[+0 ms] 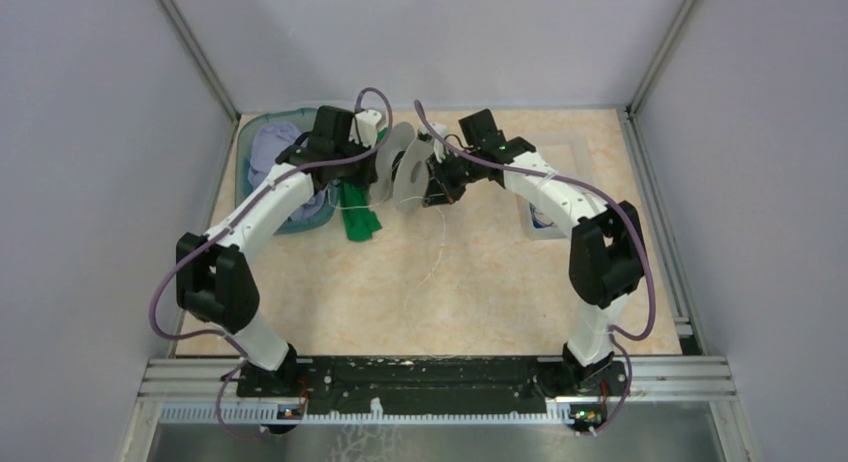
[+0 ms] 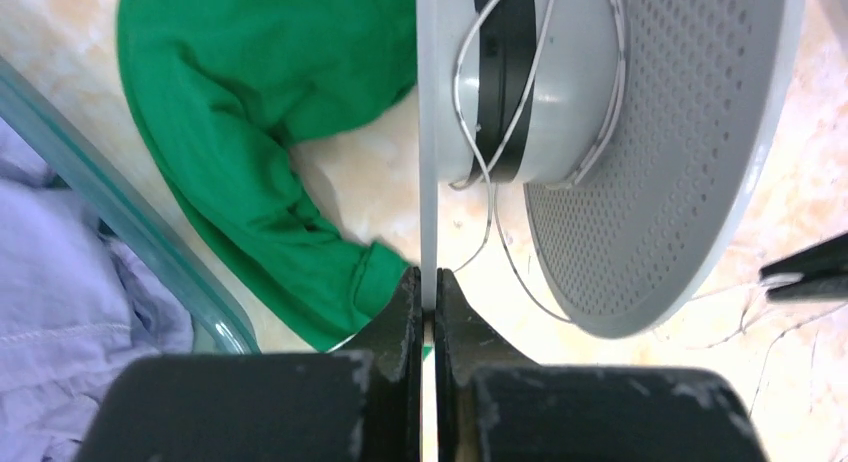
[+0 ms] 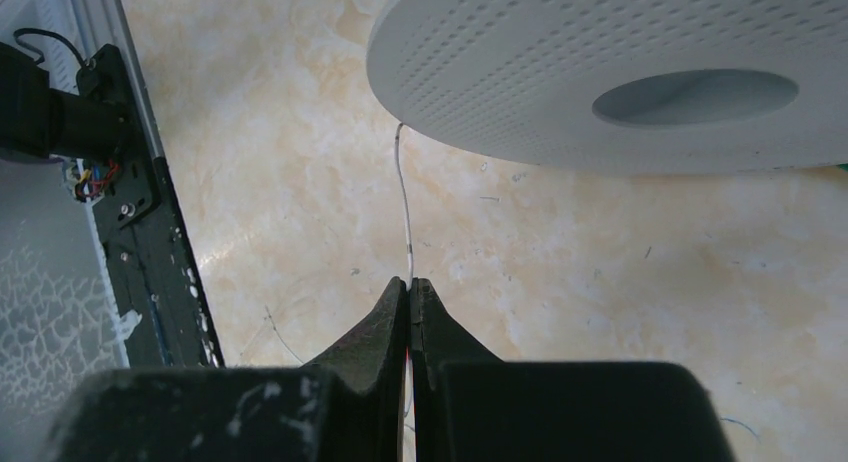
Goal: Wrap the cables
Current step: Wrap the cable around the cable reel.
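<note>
A round pale-grey perforated spool [image 1: 405, 169] stands on edge between my two grippers. My left gripper [image 1: 378, 162] is shut on the rim of the spool's thin flange [image 2: 428, 182]. The hair-thin whitish cable [image 2: 478, 132] lies in loose turns round the spool's hub and hangs below it. My right gripper [image 1: 440, 185] is shut on this whitish cable [image 3: 404, 197], which runs taut from the fingertips up to the spool's edge [image 3: 620, 72]. More of it trails down the table [image 1: 437, 247]. The dark blue cable is not in view.
A teal bin [image 1: 246, 142] with lilac cloth stands at the back left. A green cloth [image 1: 357, 214] lies beside it, left of the spool. A clear tray [image 1: 545, 227] sits at the right. The black base rail [image 1: 430, 377] runs along the near edge.
</note>
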Motion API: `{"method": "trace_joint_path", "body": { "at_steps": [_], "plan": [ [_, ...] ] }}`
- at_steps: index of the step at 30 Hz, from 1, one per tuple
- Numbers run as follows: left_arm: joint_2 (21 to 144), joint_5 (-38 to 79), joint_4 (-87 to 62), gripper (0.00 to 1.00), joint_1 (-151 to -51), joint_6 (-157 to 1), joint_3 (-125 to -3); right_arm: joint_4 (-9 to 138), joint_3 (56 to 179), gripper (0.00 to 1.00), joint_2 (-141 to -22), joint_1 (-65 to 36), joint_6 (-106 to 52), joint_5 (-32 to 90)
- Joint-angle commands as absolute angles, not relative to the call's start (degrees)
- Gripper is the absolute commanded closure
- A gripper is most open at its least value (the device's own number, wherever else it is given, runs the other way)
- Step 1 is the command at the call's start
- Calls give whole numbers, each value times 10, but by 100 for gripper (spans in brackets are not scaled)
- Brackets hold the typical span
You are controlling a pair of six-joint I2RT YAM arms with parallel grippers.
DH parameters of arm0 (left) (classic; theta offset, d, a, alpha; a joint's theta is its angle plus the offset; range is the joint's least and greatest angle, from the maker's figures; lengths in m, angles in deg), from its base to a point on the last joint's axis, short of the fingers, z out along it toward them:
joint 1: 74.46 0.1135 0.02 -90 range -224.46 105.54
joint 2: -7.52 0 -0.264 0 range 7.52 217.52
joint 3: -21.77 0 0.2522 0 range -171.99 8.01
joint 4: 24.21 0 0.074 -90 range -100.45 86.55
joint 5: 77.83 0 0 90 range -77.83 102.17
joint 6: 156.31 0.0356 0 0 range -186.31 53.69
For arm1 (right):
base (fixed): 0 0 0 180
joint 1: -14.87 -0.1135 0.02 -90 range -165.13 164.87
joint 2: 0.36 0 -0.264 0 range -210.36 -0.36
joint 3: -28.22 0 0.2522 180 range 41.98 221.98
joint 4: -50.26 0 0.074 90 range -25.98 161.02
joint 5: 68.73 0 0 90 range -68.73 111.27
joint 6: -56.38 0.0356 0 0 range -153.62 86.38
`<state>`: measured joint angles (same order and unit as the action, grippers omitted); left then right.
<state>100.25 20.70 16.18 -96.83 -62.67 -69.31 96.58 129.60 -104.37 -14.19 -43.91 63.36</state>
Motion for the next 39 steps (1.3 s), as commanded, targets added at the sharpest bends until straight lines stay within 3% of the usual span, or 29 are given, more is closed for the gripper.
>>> {"method": "trace_joint_path", "body": {
  "at_steps": [1, 9, 12, 16, 23, 30, 34, 39],
  "plan": [
    [1054, 207, 278, 100, -967, -633, -815, 970, 1329, 100, -1020, -139, -439, 612],
    [1154, 205, 353, 100, -968, -607, -939, 959, 1341, 100, -1020, -138, -409, 573],
    [1163, 205, 351, 94, -968, -608, -952, 953, 1346, 100, -1019, -137, -401, 572],
    [1170, 223, 345, 83, -967, -616, -953, 940, 1354, 100, -1027, -123, -379, 577],
    [1164, 275, 324, 52, -966, -606, -938, 923, 1384, 100, -1056, -88, -341, 581],
    [1083, 311, 227, 27, -962, -555, -811, 921, 1397, 100, -1069, -77, -333, 575],
    [1041, 328, 173, 20, -957, -521, -733, 922, 1402, 100, -1076, -73, -334, 573],
    [1024, 313, 85, 18, -957, -472, -645, 925, 1403, 100, -1080, -70, -337, 575]
  ]
}}
